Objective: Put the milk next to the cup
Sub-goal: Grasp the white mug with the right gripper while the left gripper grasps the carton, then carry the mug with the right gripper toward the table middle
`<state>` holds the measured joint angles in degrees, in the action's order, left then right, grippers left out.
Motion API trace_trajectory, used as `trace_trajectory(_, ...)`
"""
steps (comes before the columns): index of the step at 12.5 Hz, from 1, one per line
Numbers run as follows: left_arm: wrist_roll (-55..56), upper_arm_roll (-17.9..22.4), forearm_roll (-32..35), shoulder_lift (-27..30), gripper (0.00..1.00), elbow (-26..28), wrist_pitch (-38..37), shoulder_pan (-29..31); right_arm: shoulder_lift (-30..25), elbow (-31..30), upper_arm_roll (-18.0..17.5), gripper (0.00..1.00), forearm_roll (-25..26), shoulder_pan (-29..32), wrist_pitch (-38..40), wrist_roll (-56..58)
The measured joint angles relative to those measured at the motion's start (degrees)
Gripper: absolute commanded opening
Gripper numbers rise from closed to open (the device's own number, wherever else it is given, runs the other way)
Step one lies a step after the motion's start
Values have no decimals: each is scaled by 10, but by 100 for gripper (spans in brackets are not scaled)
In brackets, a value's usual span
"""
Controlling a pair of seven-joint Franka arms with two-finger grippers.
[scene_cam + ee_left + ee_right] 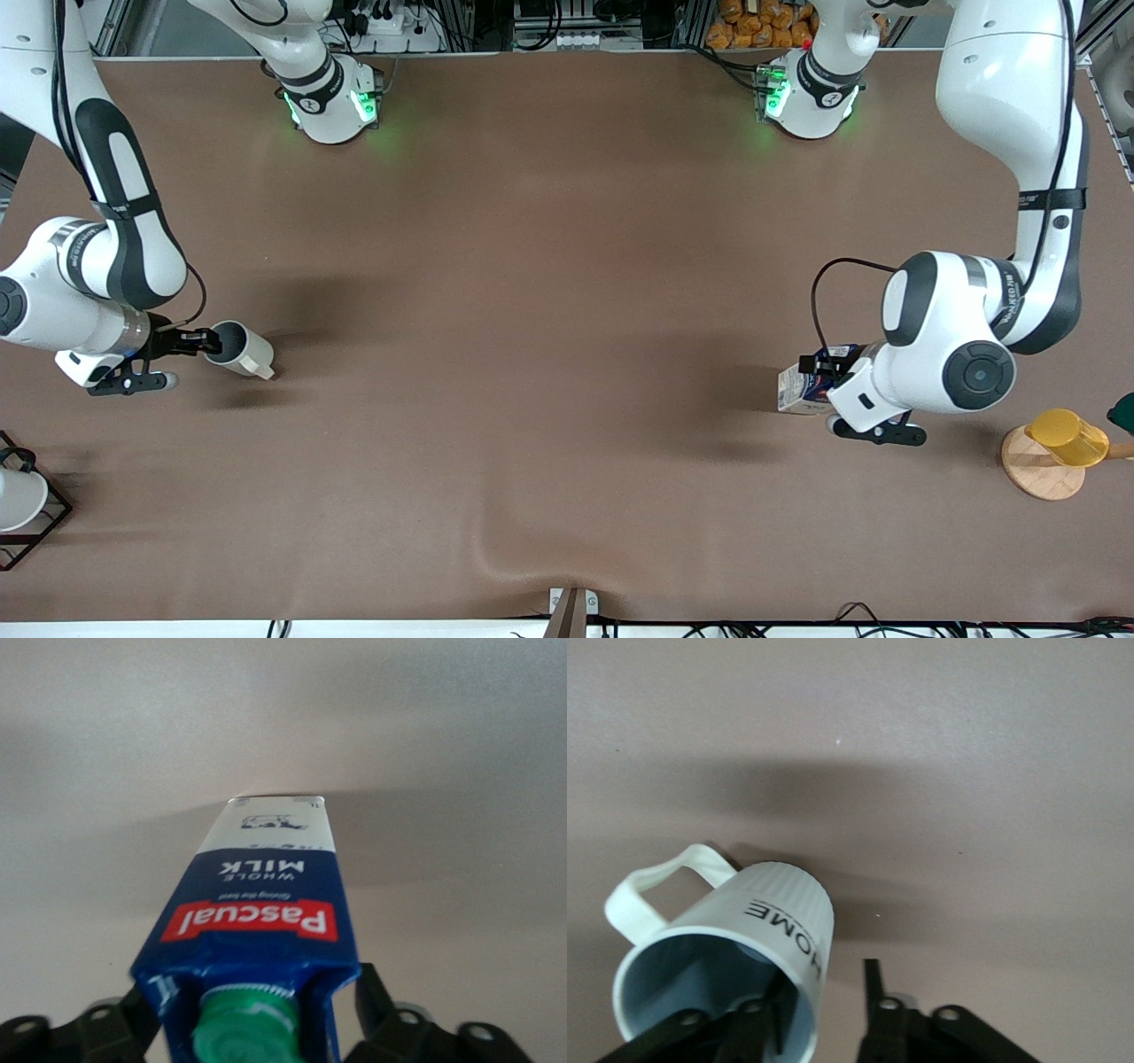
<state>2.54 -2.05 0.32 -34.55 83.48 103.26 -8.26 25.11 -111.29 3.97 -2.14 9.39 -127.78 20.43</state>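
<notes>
Left gripper [257,1008] closing around the gable top of the small dark-blue milk carton [257,904], black fingers [376,997] to either side of the ridge just beside the round green ribbed cap [244,1036]. Carton upright at about four o'clock on the front view, toward the left arm's end of the table; cannot tell whether its base sits on the cloth or hangs just above it. Right gripper [824,997] at about nine o'clock, toward the right arm's end, spread apart and straddling the rim of the off-white ribbed mug [771,921]: one finger inside the grey bowl, the other [873,992] outside and clear of the wall, so nothing gripped there. Mug and carton well apart, nearly the whole brown cloth-covered table [549,310] between them. Step in hand, by judgement: closing the grippers to grasp the milk and the mug. Carrying the milk across afterwards best done with the carton kept upright, lifted clear of the soft, slightly rumpled cloth rather than dragged, and set down beside the mug on the side away from its looped handle [656,890]. Waxed card faces smooth and yielding, so a firm but light squeeze. Yellow translucent cup [1067,436] on a round wooden disc [1032,474] just past four o'clock; white cup [18,498] in a black wire rack at eight o'clock, neither involved.
</notes>
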Motion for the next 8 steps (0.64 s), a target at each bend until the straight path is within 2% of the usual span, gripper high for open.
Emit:
trace_trajectory(2, 0, 0, 0, -1, 0, -2, 2, -1, -1, 27, -4, 0, 0, -8, 58, -33)
trace_trajectory(4, 0, 1, 0, 0, 0, -8, 2, 0, -5, 89, -7, 0, -1, -28, 168, -90)
trace_trajectory(7, 0, 1, 0, 16, 0, -15, 2, 3, -22, 175, -11, 0, -9, -96, 291, -228)
trace_trajectory(8, 4, 0, 0, 26, 0, -16, 2, 2, -26, 198, -11, 0, -30, -125, 322, -288)
